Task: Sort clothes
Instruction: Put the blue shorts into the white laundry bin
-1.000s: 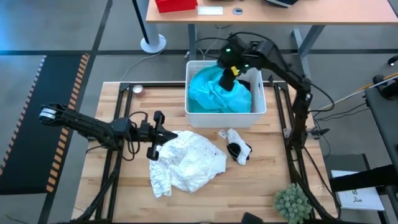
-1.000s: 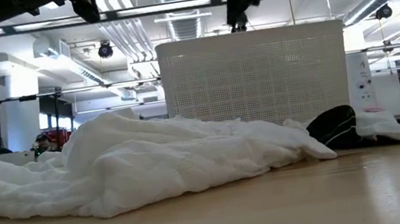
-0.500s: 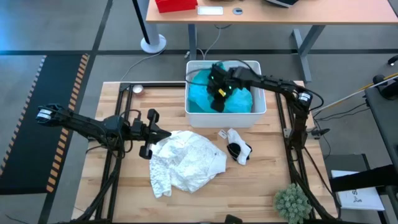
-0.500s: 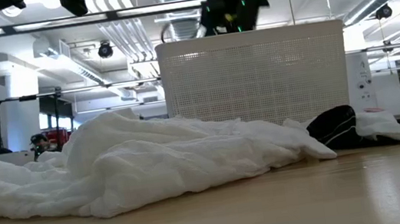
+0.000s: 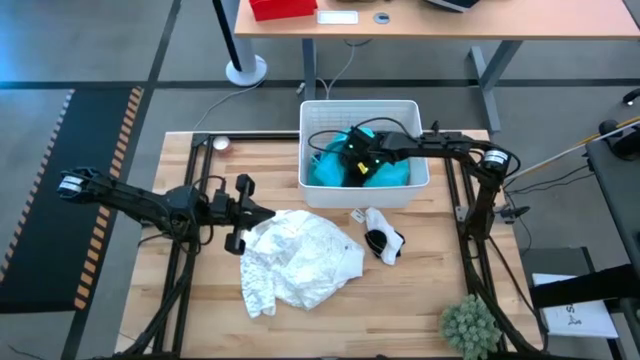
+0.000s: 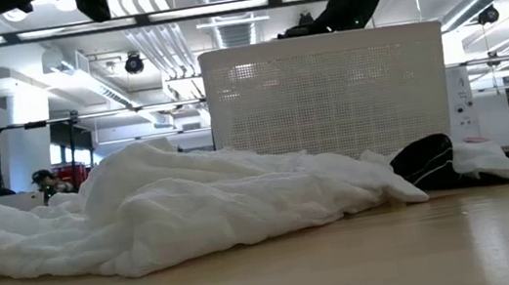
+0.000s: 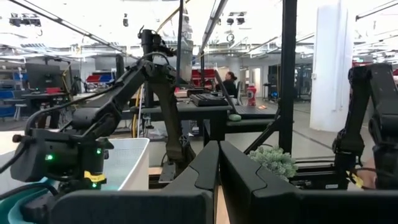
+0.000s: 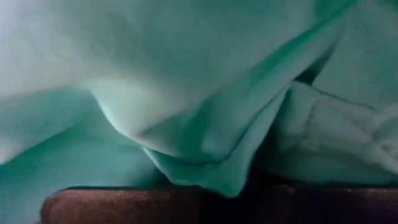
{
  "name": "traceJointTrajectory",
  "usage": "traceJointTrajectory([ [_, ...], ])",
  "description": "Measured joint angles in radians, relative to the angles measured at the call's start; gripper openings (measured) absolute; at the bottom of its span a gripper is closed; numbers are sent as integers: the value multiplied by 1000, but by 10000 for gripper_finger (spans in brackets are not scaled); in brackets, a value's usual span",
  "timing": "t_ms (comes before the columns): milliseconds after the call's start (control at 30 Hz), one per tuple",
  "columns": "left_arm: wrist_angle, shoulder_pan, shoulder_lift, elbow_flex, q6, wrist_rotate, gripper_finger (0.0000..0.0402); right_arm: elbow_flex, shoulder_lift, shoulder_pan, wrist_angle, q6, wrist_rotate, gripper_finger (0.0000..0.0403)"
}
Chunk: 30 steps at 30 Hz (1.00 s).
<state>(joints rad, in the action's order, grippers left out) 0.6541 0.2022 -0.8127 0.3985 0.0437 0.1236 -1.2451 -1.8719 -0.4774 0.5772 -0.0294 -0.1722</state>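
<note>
Under the right hand [image 5: 352, 168] — closed, sunk in the bin [image 5: 414, 110] — lies the turquoise cloth [image 5: 328, 172], pressed against it; whether gripped I cannot tell — left hand [image 5: 244, 212], closed, empty, waits beside the white garment [image 5: 305, 260].

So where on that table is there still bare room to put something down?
Bare wood lies along the table's near edge, between the white garment and the plant, and left of the bin. It is crowded mid-table, around the black-and-white garment, and in the bin.
</note>
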Motion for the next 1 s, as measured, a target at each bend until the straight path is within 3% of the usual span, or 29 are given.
traceJointTrajectory([
  [233,-2,0,1,0,0,0,0,-19,73,3,39,13,32,0],
  [500,-1,0,2,0,0,0,0,-93,281,2,62,21,23,0],
  [667,0,0,2,0,0,0,0,-106,366,-4,-31,30,60,0],
  [800,0,0,2,0,0,1,0,-104,348,-23,-75,34,148,0],
  [1000,0,0,2,0,-4,1,0,-102,206,-54,-112,8,158,0],
])
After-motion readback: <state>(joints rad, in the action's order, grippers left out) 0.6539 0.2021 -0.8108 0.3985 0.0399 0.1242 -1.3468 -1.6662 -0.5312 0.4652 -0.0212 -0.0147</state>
